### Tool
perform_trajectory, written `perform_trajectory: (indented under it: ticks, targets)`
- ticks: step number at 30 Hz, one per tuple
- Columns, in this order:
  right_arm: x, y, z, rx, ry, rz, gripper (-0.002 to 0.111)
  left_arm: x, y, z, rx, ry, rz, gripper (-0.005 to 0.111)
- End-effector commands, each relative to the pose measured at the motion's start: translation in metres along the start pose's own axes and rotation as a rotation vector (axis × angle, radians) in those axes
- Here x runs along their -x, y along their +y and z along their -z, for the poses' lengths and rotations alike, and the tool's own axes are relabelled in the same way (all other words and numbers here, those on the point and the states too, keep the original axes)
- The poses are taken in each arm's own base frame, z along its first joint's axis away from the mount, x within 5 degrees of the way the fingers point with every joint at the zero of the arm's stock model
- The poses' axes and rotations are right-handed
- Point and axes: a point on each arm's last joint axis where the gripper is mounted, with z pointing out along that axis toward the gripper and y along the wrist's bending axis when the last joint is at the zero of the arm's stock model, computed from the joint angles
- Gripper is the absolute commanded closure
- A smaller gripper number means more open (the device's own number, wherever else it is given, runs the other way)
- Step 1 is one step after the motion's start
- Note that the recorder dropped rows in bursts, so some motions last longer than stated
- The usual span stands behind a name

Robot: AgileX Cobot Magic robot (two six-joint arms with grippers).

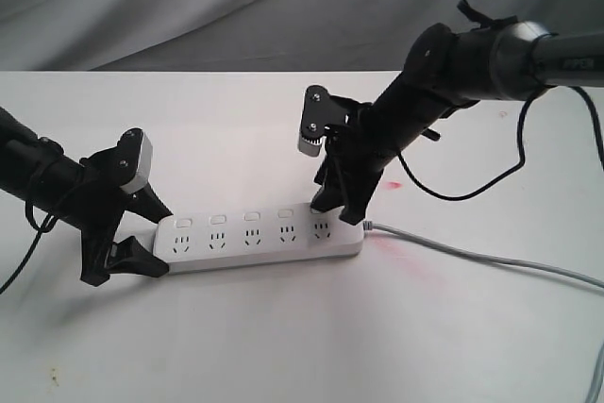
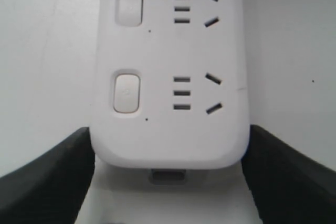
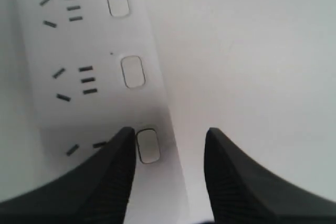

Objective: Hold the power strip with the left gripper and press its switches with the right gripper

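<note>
The white power strip lies across the table with its grey cable trailing right. My left gripper is shut on the strip's left end. In the left wrist view its black fingers press both sides of the power strip, near the end switch. My right gripper stands over the right end, open. In the right wrist view one finger rests on the power strip right beside the last switch, while the other finger hangs over bare table. More switches show in a row.
The white table carries faint red stains beside the strip's cable end. A black cable loops down from the right arm. A grey cloth backdrop hangs behind the table.
</note>
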Motion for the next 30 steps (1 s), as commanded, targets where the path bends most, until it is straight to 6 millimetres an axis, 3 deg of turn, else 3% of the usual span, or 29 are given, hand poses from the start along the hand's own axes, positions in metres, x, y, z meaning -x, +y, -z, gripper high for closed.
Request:
perform_trajectory:
  ticks: [1, 6, 13, 24, 30]
  targets:
    - [0.018, 0.001, 0.052, -0.065, -0.062, -0.051, 0.068, 0.002, 0.003, 0.001, 0.018, 0.003, -0.009, 0.040]
    - [0.029, 0.017, 0.096, -0.115, -0.103, -0.050, 0.072, 0.002, 0.003, 0.001, 0.018, 0.003, -0.009, 0.040]
    - [0.016, 0.074, 0.142, -0.184, -0.124, -0.044, 0.108, 0.002, 0.003, 0.001, 0.018, 0.003, -0.009, 0.040]
    - [-0.027, 0.178, 0.190, -0.364, -0.211, -0.052, 0.108, 0.002, 0.003, 0.001, 0.018, 0.003, -0.009, 0.040]
    - [-0.038, 0.209, 0.206, -0.420, -0.243, -0.008, 0.108, 0.002, 0.003, 0.001, 0.020, 0.004, -0.009, 0.040]
